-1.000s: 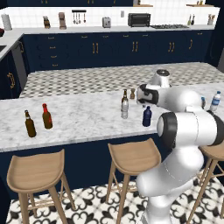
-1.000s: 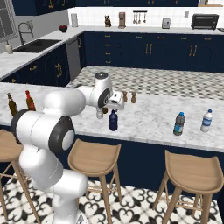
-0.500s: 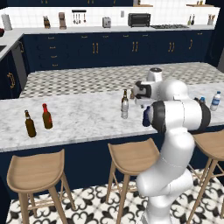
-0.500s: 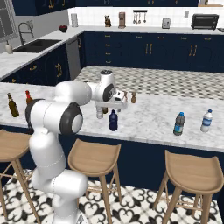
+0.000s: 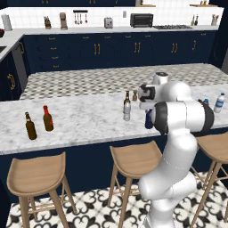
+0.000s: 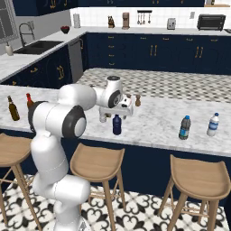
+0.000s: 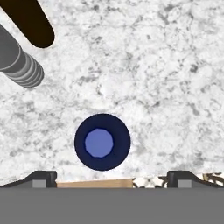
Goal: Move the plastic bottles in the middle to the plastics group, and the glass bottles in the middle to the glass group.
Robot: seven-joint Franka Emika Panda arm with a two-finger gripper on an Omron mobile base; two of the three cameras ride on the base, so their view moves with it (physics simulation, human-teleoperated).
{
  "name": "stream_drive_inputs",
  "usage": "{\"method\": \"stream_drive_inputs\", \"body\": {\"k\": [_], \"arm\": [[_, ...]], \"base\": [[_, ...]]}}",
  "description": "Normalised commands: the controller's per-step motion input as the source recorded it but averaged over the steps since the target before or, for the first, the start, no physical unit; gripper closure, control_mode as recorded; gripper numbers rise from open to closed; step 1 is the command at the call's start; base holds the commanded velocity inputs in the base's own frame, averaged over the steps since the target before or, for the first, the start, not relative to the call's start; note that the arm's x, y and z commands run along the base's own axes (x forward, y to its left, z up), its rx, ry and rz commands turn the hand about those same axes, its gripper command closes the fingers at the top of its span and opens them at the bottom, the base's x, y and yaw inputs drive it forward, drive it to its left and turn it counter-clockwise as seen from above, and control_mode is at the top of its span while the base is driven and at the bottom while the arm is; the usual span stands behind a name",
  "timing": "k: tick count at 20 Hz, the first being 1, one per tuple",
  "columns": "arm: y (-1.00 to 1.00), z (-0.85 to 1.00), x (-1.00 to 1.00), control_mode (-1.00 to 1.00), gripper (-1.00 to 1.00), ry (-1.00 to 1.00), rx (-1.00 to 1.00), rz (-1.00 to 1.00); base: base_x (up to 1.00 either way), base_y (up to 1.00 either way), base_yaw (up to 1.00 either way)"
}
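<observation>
Marble, white and grey-veined, is lying under me — the counter (image 5: 84,120) is running left to right with three wooden stools (image 5: 133,161) tucked along its near edge. I am hanging over the middle of it, my gripper (image 6: 118,109) pointing straight down, my fingers spread wide and holding nothing.

Directly below me the navy bottle (image 7: 102,141) is standing upright, its round dark body and paler blue cap sitting between my two fingertips (image 7: 41,178) but toward the bottom edge of my hand's view, near the counter's front edge. In the right base view the navy bottle (image 6: 117,125) is standing just under my hand.

Just beside it, a little to the left and farther back, the clear bottle (image 5: 127,109) with its ribbed lower body is standing, and the brown bottle (image 5: 127,96) is rising right behind that one. From my hand they are showing as a grey lower body and a dark lower body leaning in from the top left corner.

A small wooden shaker (image 6: 138,100) is standing farther back on the counter.

Well to the right, the plastics group (image 6: 198,126) is waiting — one dark bottle with a blue cap, one clear bottle beside it. Well to the left, the glass group (image 5: 38,122) is standing near the counter's end: a brown bottle and a reddish one with a red cap.
</observation>
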Motion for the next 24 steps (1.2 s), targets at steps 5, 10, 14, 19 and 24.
{"method": "stream_drive_inputs", "body": {"k": [5, 10, 14, 19, 24], "arm": [[0.01, -0.44, 0.21, -1.00, -1.00, 0.00, 0.00, 0.00], [0.00, -0.17, 0.15, -1.00, -1.00, -0.04, 0.00, 0.00], [0.00, 0.00, 0.00, -1.00, -1.00, 0.00, 0.00, 0.00], [0.04, -0.07, 0.00, -1.00, -1.00, -0.08, 0.00, 0.00], [0.03, -0.06, 0.00, -1.00, 1.00, -0.05, 0.00, 0.00]], "base": [[0.00, 0.00, 0.00], [0.00, 0.00, 0.00], [0.00, 0.00, 0.00], [0.00, 0.00, 0.00], [0.00, 0.00, 0.00]]}}
